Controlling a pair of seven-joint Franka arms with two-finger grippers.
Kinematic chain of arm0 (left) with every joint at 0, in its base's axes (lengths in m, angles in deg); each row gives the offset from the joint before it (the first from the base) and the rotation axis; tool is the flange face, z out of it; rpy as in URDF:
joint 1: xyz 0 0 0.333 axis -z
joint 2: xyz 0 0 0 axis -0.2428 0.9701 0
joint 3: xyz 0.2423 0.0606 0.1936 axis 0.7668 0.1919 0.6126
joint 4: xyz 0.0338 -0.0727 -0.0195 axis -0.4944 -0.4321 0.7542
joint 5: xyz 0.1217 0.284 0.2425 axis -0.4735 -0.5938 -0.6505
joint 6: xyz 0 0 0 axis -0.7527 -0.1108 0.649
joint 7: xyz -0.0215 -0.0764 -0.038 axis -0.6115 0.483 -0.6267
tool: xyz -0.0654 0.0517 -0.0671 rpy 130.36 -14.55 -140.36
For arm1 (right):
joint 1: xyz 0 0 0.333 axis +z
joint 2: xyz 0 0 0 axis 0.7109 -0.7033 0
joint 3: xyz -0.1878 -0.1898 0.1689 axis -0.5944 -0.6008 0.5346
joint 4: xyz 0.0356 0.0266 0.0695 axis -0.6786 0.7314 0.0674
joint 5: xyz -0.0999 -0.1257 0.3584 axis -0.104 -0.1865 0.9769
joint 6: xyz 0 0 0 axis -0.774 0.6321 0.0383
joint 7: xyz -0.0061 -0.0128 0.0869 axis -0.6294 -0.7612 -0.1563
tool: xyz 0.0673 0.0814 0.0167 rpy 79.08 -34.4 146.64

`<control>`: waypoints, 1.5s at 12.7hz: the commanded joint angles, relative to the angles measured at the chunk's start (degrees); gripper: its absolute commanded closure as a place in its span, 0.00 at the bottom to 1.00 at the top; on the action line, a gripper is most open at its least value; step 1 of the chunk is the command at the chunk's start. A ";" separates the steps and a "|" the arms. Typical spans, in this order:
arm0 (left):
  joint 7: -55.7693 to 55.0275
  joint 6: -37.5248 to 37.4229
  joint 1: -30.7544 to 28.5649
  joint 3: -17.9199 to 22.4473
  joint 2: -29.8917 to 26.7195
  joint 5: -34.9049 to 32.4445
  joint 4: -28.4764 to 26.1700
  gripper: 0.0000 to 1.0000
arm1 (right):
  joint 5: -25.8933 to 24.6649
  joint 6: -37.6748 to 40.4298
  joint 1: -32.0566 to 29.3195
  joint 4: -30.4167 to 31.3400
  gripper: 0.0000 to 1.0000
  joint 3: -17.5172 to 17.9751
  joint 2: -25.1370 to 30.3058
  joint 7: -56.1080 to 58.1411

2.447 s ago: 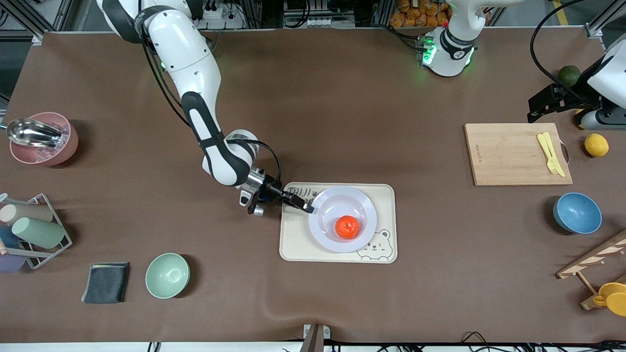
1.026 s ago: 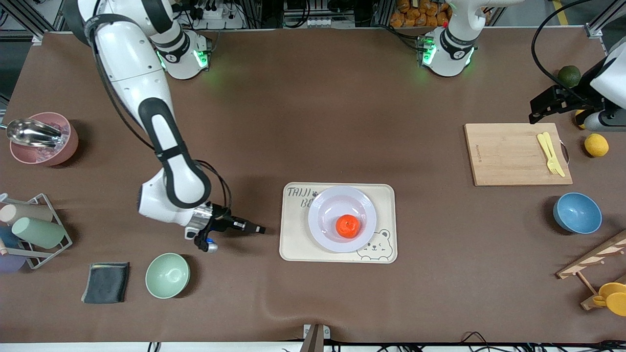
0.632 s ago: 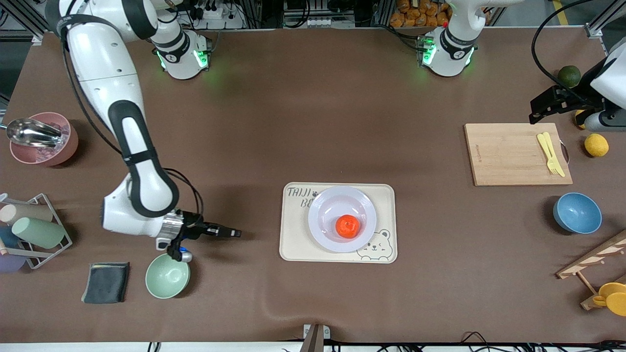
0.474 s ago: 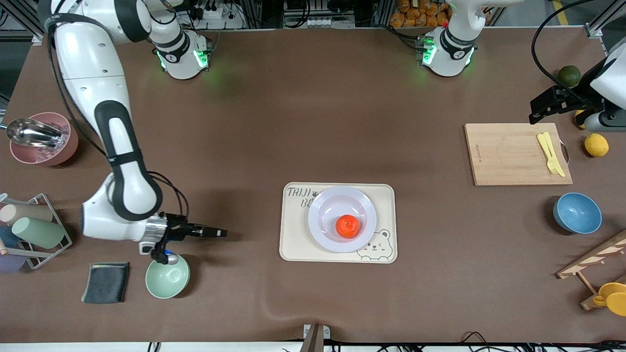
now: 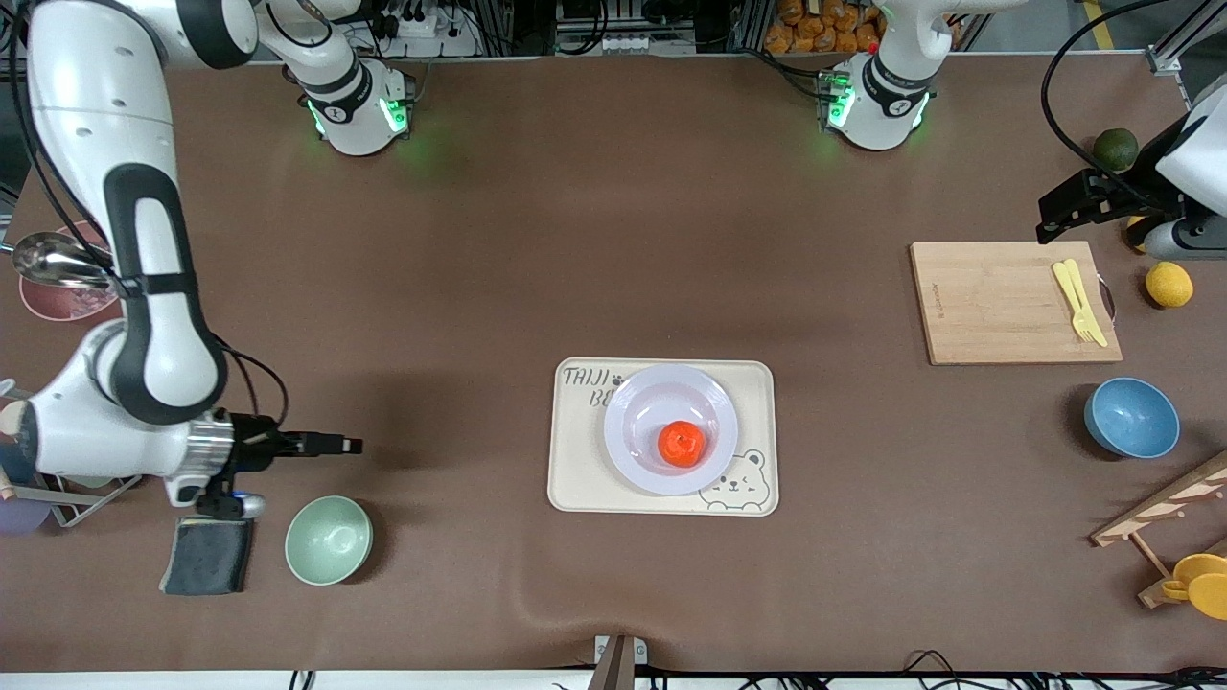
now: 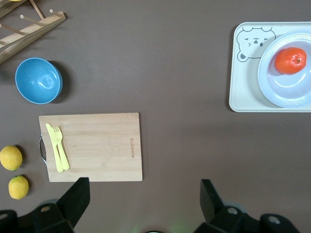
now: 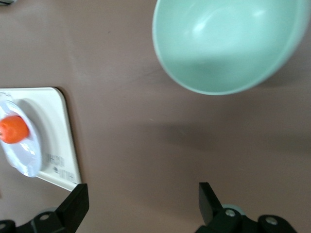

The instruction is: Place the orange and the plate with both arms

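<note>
The right end effector (image 5: 351, 445) hangs over bare brown counter (image 5: 594, 240) toward the right arm's end, its fingers (image 7: 73, 206) spread wide with nothing between them; the mint-green bowl (image 5: 328, 540) sits just beside it, nearer the front camera, and a folded dark cloth (image 5: 208, 553) lies next to that bowl, closer still to the counter's end. A wire rack of cups (image 5: 67, 470) and a pink bowl with a metal scoop (image 5: 53, 278) crowd that same end, partly hidden by the right arm. Between this end effector and the cream bear tray (image 5: 575, 479) runs a broad open strip of counter. The plate (image 5: 637, 450) rests on the tray, inside its raised edge, and the orange (image 5: 681, 445) sits in the plate's well. The left end effector (image 5: 1064, 206) waits high over the left arm's end of the counter, fingers (image 6: 75, 199) wide apart and empty, above the bamboo cutting board (image 5: 1007, 302), which carries a yellow fork and knife (image 5: 1078, 300) near its handled edge. Two yellow lemons (image 6: 10, 158) lie just off that edge, a dark green fruit (image 5: 1115, 149) farther from the camera, the blue bowl (image 5: 1131, 418) nearer, and a wooden rack (image 5: 1160, 508) at the corner. The stretch between tray and board is open.
</note>
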 commanded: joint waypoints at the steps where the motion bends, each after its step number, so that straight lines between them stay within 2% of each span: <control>1: -1.04 -0.47 -0.21 -0.19 -0.03 0.31 0.41 0.00 | -9.01 1.45 -2.22 1.67 0.00 0.88 6.12 -0.43; 3: -2.00 -0.47 -0.12 -0.45 -0.12 0.31 0.50 0.00 | -17.44 4.43 -2.49 1.23 0.00 0.97 10.43 -0.43; 4: -2.18 -0.47 -0.12 -0.45 -0.12 0.31 0.41 0.00 | -19.74 5.57 -2.66 1.23 0.00 0.97 12.80 -0.51; 6: -2.18 -0.47 -0.12 -0.54 -0.20 0.31 0.50 0.00 | -21.16 9.17 -3.80 1.14 0.00 0.89 17.11 -0.78; 9: -1.74 -0.47 -0.12 -0.63 -0.20 0.31 0.67 0.00 | -28.09 12.26 -3.72 1.14 0.00 -0.17 23.52 -1.04; 11: -1.65 -0.47 -0.12 -0.63 -0.20 0.31 0.67 0.00 | -28.99 15.67 -4.68 1.14 0.00 -0.43 26.34 -0.87; 13: -1.39 -0.47 -0.21 -0.63 -0.12 0.31 0.67 0.00 | -29.26 15.43 -4.69 1.66 0.00 -0.43 29.24 -0.87; 16: -1.92 -0.47 -0.21 -0.54 -0.03 0.31 0.59 0.00 | -30.75 13.59 -4.77 2.62 0.00 -0.43 30.48 -0.87; 19: -1.92 -0.47 -0.21 -0.54 -0.03 0.31 0.41 0.00 | -30.75 8.24 -4.86 11.75 0.00 -0.26 36.27 -0.78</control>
